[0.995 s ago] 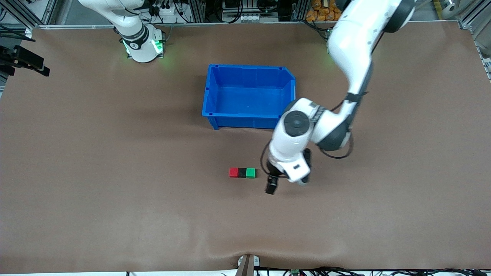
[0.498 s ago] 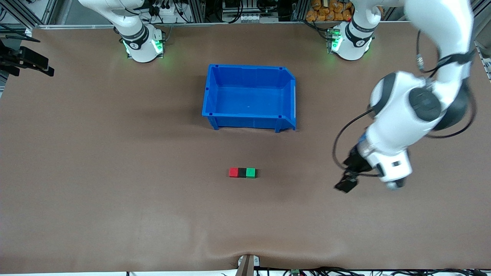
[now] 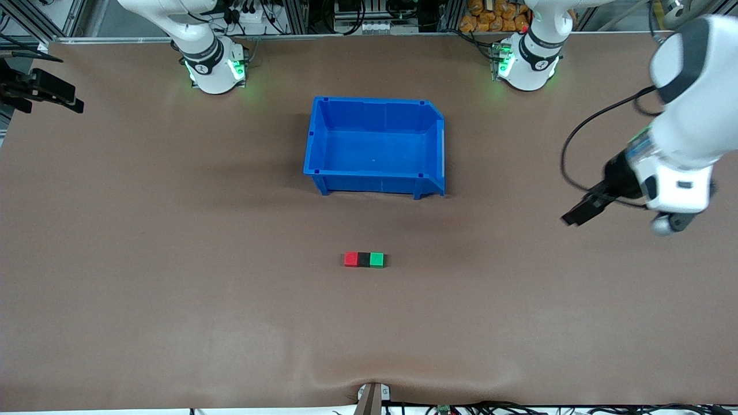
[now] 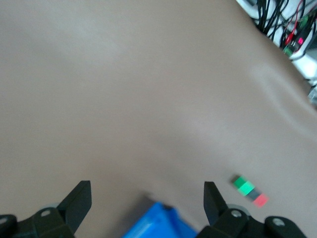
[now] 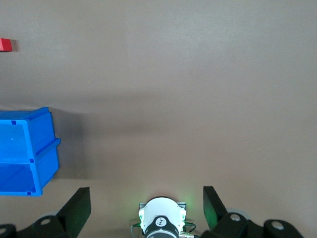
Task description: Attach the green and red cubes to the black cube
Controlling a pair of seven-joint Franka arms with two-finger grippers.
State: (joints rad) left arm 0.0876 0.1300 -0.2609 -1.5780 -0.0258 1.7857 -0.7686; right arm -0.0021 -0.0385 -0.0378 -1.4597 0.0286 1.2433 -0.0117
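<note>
A brown mat [image 3: 173, 288] covers the table, with aluminium framing [image 3: 300, 17] and cables along one edge.

The three cubes [image 3: 364, 260] sit touching in a row on the desk [image 3: 173, 259], nearer the front camera than the bin [image 3: 375, 144], well apart from the left pincer [image 3: 578, 214], which hangs over the desk's left-arm end.

Three small matte cubes sit flush in one row on the worktop: red cube [image 3: 350, 259] at nine o'clock, black cube [image 3: 364, 259] between, green cube [image 3: 376, 260] at three o'clock.
</note>
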